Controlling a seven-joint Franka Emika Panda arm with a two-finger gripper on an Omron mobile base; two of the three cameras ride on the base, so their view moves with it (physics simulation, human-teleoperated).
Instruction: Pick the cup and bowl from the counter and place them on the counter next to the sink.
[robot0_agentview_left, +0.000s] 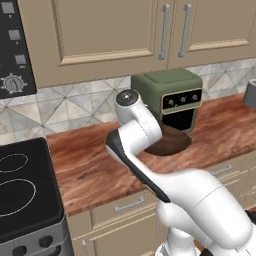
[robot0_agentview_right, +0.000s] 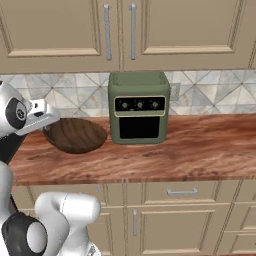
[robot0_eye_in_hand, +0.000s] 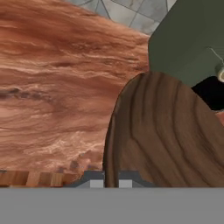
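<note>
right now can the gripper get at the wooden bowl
It already holds it. The wooden bowl is in the gripper beside the green oven, nothing on top of it. The hand view shows the rim of the bowl between the fingers.

green toaster oven (robot0_agentview_right: 138, 106) beside round dark wooden bowl (robot0_agentview_right: 75, 134); black stovetop (robot0_agentview_left: 25, 189).
</note>
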